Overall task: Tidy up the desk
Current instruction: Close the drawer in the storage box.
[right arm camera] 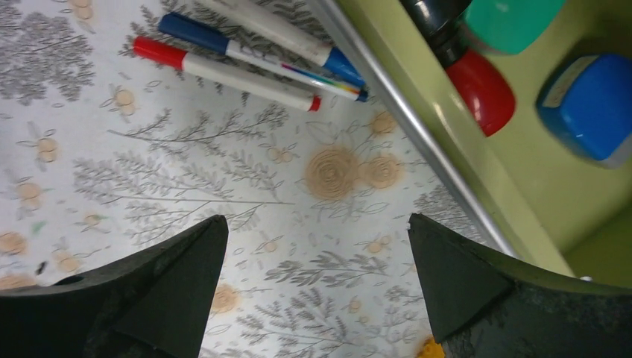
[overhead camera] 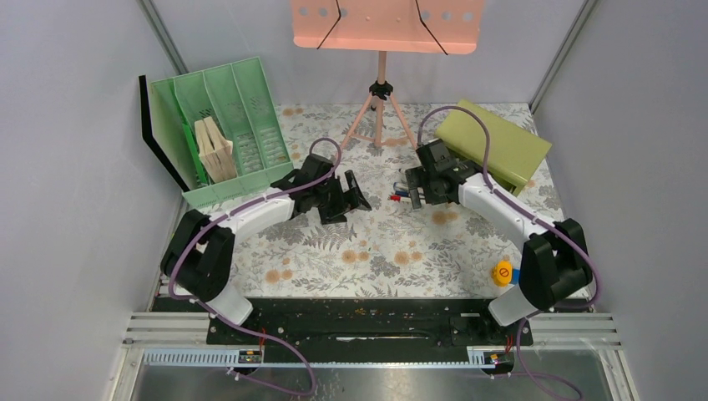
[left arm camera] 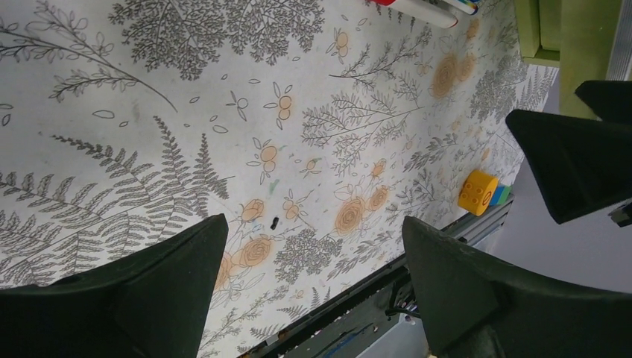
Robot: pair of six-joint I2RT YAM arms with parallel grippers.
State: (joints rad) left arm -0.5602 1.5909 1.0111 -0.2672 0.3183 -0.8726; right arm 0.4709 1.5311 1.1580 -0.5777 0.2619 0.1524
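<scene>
The desk [overhead camera: 380,242] is a flat top with a grey fern and orange flower print. My left gripper [overhead camera: 349,197] hovers open over its middle, and in the left wrist view [left arm camera: 313,231] only bare print lies between the fingers. My right gripper [overhead camera: 411,190] is open a short way to the right, facing the left one. In the right wrist view [right arm camera: 317,227] nothing is between its fingers. Just beyond it lie a red-capped marker [right arm camera: 223,72] and a blue-capped marker [right arm camera: 257,54], side by side on the desk [right arm camera: 223,186].
A green file organizer [overhead camera: 230,125] holding wooden pieces stands back left. A pink music stand [overhead camera: 382,92] is at back centre. An olive tray [right arm camera: 522,171] back right holds red, teal and blue items. A yellow block [overhead camera: 502,273] sits near the right arm's base.
</scene>
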